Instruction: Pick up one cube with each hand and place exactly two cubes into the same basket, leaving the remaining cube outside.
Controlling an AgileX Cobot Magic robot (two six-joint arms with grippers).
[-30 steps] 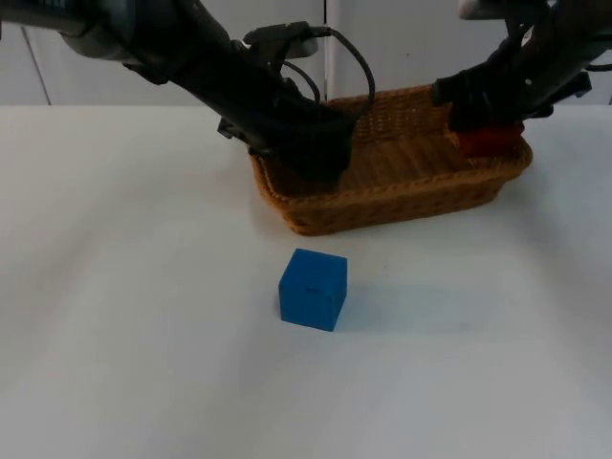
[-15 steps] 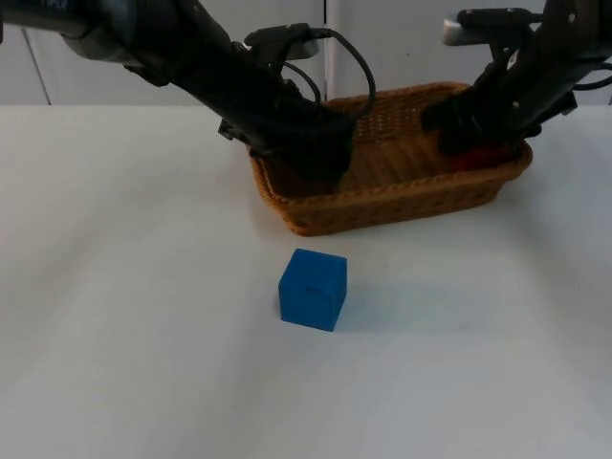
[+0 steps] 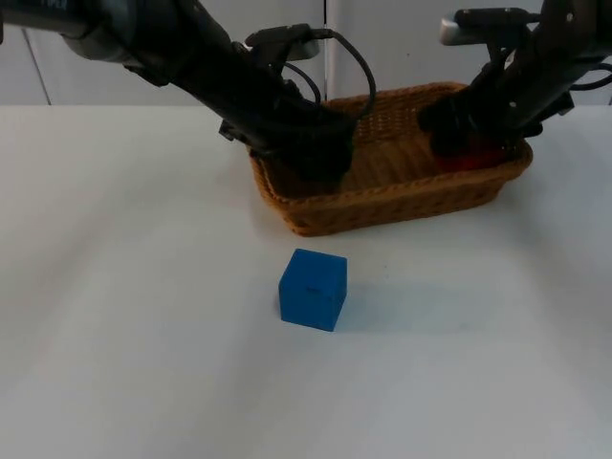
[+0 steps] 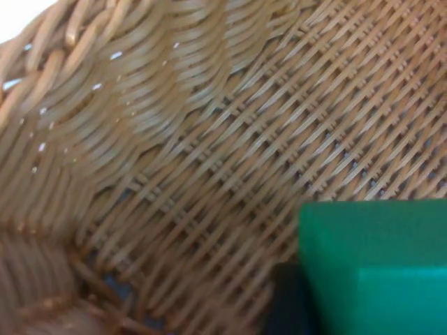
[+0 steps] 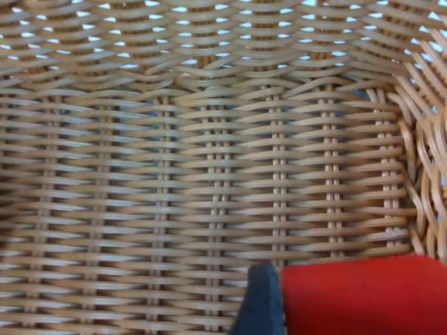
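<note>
Both arms are down in the wicker basket [image 3: 387,196] at the back of the white counter [image 3: 143,335], near the grey partition wall [image 3: 402,43]. Left pincer [image 3: 320,158] is at the basket's left end, reaching in over the rim; from the left wrist cam you can see the green cube [image 4: 374,269] right up against a black fingertip [image 4: 283,303] w/ the woven floor of the basket just behind it, so it looks like it's pinching the green cube, tho the other finger isn't visible. Right pincer [image 3: 459,129] is at the basket's right end, inside the walls. The red cube [image 3: 469,158] peeks out under it in the top view, and the right wrist cam has the red cube [image 5: 360,296] up against a dark fingertip [image 5: 262,303], weave of the basket bottom and far wall behind, but that one has opened and is letting go of the red cube. Can't tell from any view whether either cube is touching the basket floor or hanging just above it. Blue cube [image 3: 313,289] sits by itself out on the counter in front of the basket, apart from it, upright, turned a bit so one corner edge faces fwd.
</note>
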